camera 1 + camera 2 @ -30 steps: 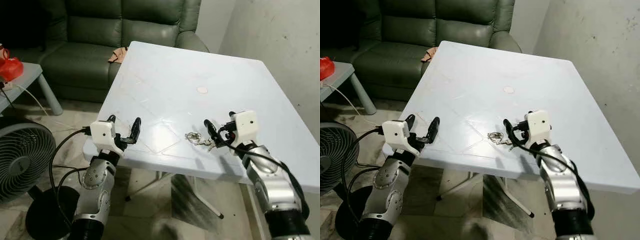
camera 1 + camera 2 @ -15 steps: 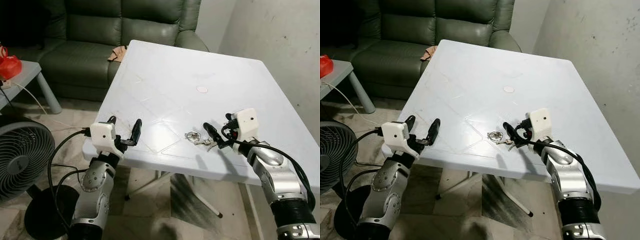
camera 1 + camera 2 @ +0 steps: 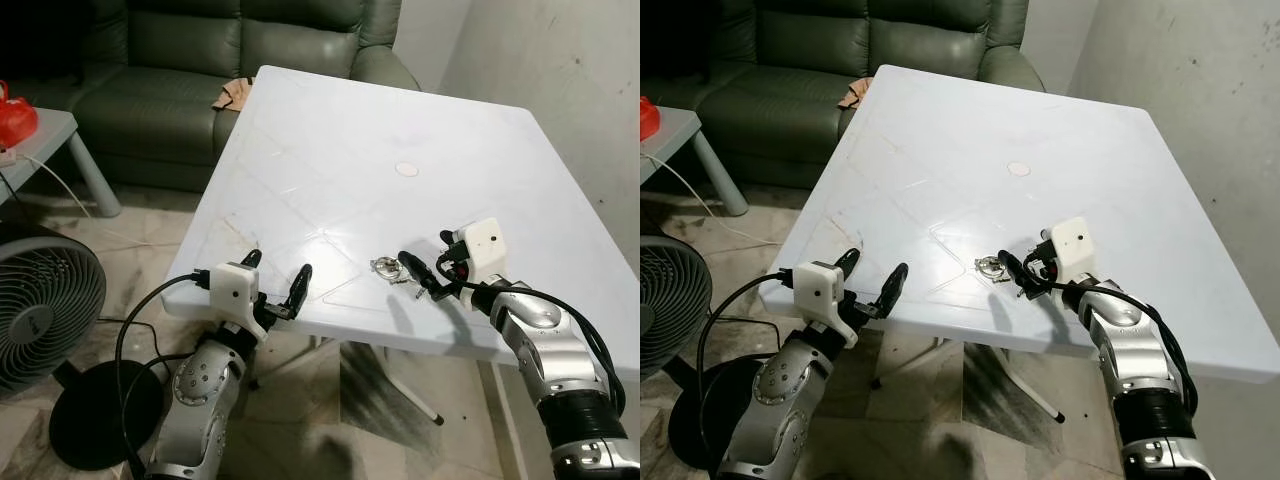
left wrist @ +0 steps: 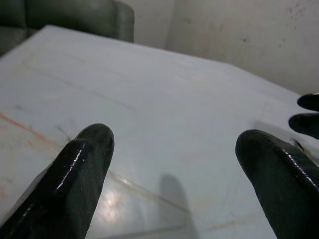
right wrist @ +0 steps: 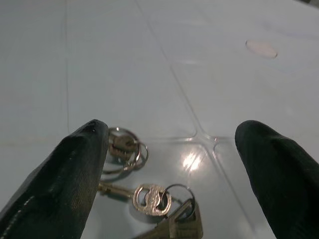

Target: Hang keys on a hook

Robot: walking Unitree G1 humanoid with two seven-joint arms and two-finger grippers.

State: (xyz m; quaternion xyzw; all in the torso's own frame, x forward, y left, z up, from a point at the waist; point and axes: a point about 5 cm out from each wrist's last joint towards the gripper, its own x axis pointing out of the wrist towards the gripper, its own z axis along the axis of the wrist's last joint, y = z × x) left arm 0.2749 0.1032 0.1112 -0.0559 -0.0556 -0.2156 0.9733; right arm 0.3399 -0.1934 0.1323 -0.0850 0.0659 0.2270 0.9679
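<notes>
Right gripper spread wide over the keys.
The right gripper (image 5: 169,164) hung fingers apart just above one bunch of keys (image 3: 392,271) lying near the white surface's (image 3: 400,130) front edge, gripping nothing; the left gripper (image 3: 274,288), also open and empty, hovered at that edge.

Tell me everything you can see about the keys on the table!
The keys are a small metal bunch: a few brass-coloured keys joined by thin silver rings. They lie flat on the white table, near its front edge, touching only the tabletop. The right gripper is right by them with its jaws open, one black finger on each side, not yet holding them.
</notes>
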